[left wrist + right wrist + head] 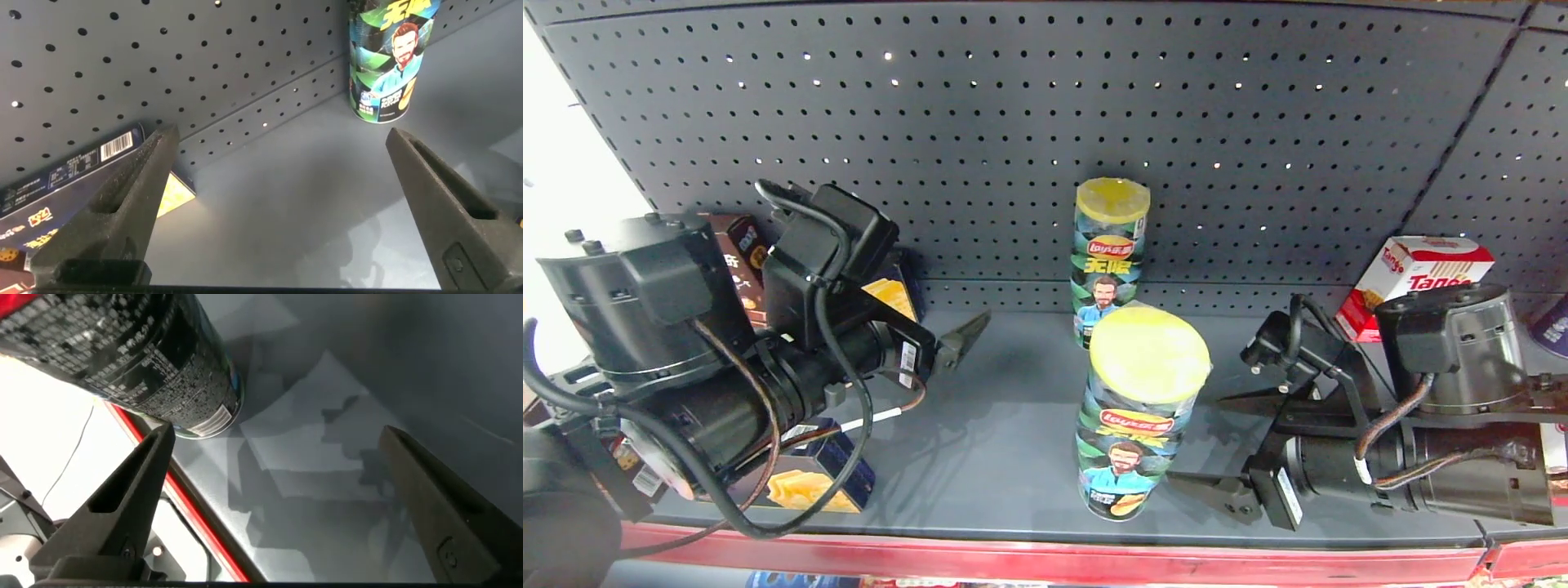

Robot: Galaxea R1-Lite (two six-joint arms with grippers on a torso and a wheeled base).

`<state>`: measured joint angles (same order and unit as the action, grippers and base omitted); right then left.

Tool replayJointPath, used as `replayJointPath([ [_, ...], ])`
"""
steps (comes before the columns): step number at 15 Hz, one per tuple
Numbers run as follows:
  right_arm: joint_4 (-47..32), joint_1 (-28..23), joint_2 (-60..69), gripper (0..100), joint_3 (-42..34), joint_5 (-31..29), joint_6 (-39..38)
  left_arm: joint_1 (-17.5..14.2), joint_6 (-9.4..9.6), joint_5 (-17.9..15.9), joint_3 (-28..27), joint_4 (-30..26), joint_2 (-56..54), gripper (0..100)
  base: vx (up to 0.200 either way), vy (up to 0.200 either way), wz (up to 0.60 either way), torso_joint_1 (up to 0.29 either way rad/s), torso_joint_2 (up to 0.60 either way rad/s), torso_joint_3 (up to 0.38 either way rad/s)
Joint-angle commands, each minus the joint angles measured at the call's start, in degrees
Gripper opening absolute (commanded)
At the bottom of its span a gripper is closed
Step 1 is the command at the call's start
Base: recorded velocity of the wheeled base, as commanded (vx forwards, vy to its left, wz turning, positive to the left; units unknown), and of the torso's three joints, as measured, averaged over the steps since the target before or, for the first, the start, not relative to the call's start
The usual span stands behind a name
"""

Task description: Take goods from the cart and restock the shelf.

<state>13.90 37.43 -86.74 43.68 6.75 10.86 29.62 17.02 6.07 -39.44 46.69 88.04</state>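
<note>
Two chip cans with yellow lids stand upright on the grey shelf (pixel 988 441). The back can (pixel 1109 253) is against the pegboard; the left wrist view has it as back can (pixel 384 61), ahead of my open left gripper (pixel 282 139) and well clear of it. My left gripper (pixel 956 339) hovers over the shelf's left part, holding nothing. The front can (pixel 1139 416) stands near the shelf's front edge. My right gripper (pixel 1205 441) is open just to its right, jaws apart and off the can. In the right wrist view the front can (pixel 139 359) sits beyond one finger of my right gripper (pixel 276 433).
A red-and-white wafer box (pixel 1413 273) leans at the back right. Blue boxes (pixel 817 482) and a brown box (pixel 739 253) sit at the left under my left arm; one blue box (pixel 65 184) lies beside the left finger. A red strip (pixel 1045 559) edges the shelf front.
</note>
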Motion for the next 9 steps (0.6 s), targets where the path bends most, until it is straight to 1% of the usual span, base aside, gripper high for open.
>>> replayJointPath([
  [1, 0.1, 0.3, -0.3, 100, 0.0, 0.0, 0.0, 0.0, 0.12, 0.0, -0.4, 0.0, 0.6, 100, 0.0, 0.0, 0.0, 0.0, 0.0, 0.0],
  [9, 1.7, 1.1, -1.9, 100, 0.2, 0.0, 0.0, 0.0, 0.21, 0.1, -0.5, 0.1, 0.9, 100, 0.0, 0.0, 0.0, 0.0, 0.0, 0.0],
])
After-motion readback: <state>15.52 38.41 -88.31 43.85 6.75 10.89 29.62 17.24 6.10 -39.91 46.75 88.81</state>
